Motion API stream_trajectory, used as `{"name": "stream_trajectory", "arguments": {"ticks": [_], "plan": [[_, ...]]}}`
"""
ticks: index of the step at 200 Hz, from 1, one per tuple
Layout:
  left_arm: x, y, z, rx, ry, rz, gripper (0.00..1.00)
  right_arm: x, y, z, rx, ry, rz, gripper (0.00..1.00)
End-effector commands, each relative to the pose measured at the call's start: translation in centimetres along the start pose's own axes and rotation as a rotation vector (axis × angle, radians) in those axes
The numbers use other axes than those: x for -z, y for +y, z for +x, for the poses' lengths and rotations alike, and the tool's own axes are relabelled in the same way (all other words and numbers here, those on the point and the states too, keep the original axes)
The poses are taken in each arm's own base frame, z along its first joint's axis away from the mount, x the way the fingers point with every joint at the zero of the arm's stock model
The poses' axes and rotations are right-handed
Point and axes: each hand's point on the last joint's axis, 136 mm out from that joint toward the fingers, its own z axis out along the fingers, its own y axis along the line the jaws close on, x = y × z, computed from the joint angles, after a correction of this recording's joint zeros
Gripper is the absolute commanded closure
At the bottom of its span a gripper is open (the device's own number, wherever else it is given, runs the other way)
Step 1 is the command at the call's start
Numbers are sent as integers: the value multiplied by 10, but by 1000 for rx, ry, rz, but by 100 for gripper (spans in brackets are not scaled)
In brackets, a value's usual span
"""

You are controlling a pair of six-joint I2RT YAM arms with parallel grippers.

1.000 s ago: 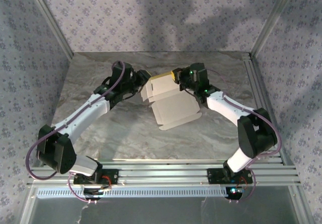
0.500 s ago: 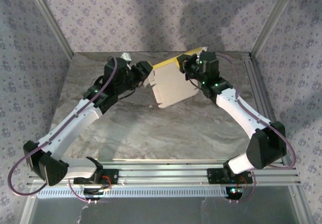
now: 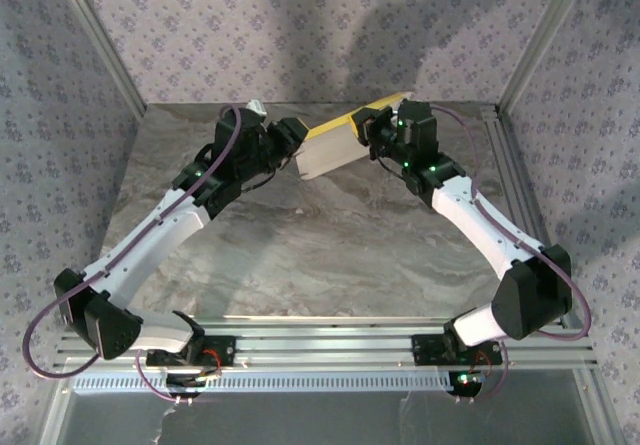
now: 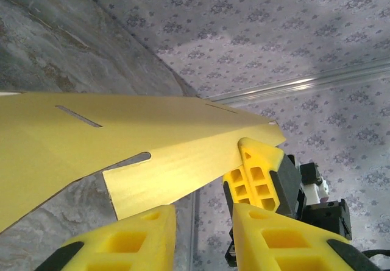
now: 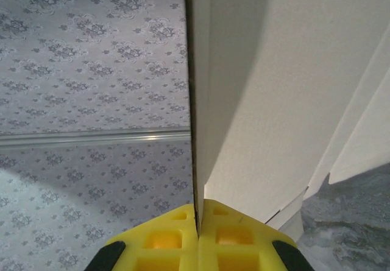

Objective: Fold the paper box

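The paper box (image 3: 328,152) is an unfolded card held tilted above the far middle of the table, cream face toward the camera and yellow face (image 3: 345,121) along its top. My right gripper (image 3: 363,135) is shut on its right end; in the right wrist view the card's edge (image 5: 194,131) runs straight into the shut right gripper (image 5: 197,219), with the cream face (image 5: 280,82) on the right. My left gripper (image 3: 293,145) is at the card's left end. In the left wrist view the left gripper (image 4: 201,217) stands open just short of a yellow flap (image 4: 170,176), nothing between its fingers.
The grey marble table (image 3: 320,255) lies below the card. Patterned walls and aluminium posts (image 3: 95,35) enclose three sides, with a rail (image 3: 505,165) along the right edge. The right gripper's fingers (image 4: 259,173) pinch the card's far corner in the left wrist view.
The card has come off the table and been raised and tilted up toward the back wall. The left arm stretched farther in and its jaws narrowed. The right gripper stayed shut on the card.
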Motion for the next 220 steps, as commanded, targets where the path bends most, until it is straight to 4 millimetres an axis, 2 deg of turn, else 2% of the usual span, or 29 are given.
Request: {"name": "stream_trajectory", "arguments": {"ticks": [1,39,139,187,220], "plan": [[5,1,1,34,0,-18,70,3,10,3,32,-3,-23,100],[-5,9,9,32,32,-40,70,4,9,4,23,-1,-25,100],[-14,26,11,12,28,-96,68,17,23,5,27,-3,-46,100],[-19,31,10,2,24,-113,67,20,23,6,21,-1,-40,100],[-5,36,0,-33,-24,-160,64,23,22,4,35,-9,-29,100]]}}
